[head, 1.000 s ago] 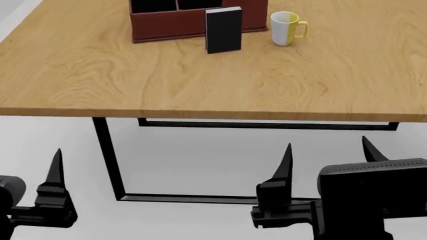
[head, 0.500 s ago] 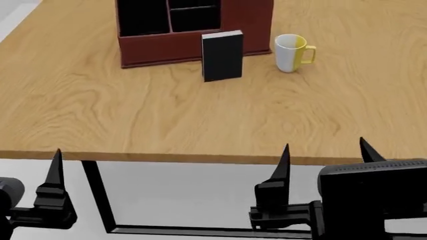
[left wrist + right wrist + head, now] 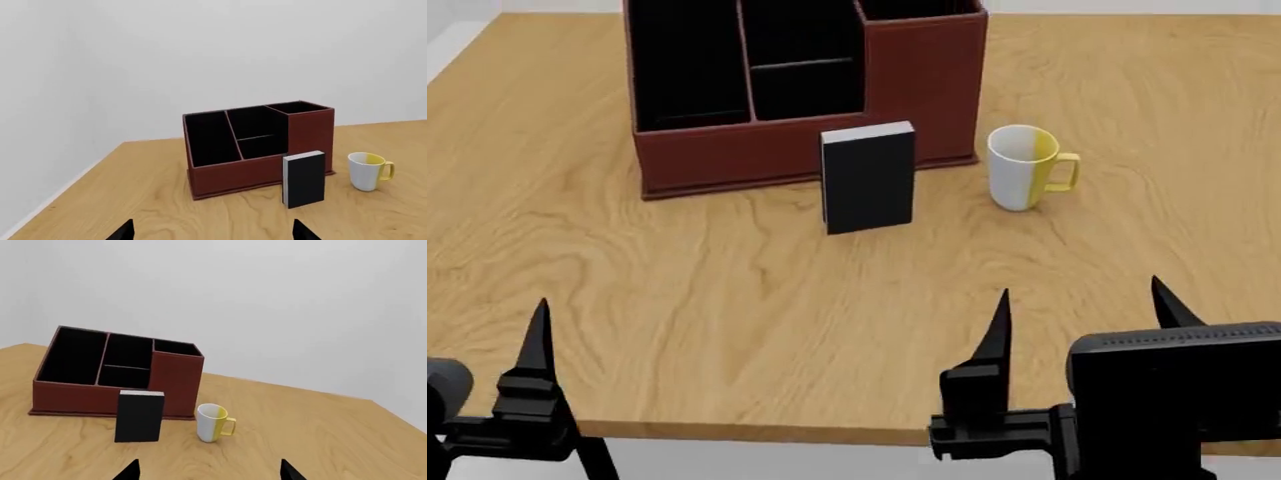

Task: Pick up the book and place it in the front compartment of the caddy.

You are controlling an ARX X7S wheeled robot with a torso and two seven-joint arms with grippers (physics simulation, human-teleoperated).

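Observation:
The black book point(image 3: 868, 178) stands upright on the wooden table, just in front of the caddy's low front wall and near its right end. It also shows in the left wrist view point(image 3: 304, 180) and the right wrist view point(image 3: 139, 416). The reddish-brown caddy point(image 3: 734, 160) with black compartments stands at the back middle, also seen from the left wrist point(image 3: 233, 175) and right wrist point(image 3: 80, 395). My right gripper point(image 3: 1081, 290) is open and empty at the table's near edge, far short of the book. My left gripper point(image 3: 212, 231) is open and empty; one of its fingers point(image 3: 537, 360) shows at the near left.
A white-and-yellow mug point(image 3: 1021, 168) stands to the right of the book, apart from it, handle to the right. The table's near edge point(image 3: 761, 432) runs just under both grippers. White walls stand behind the table.
The table fills more of the head view and its near edge has dropped towards my grippers. Book, caddy and mug keep their places on the table. Both grippers stay open.

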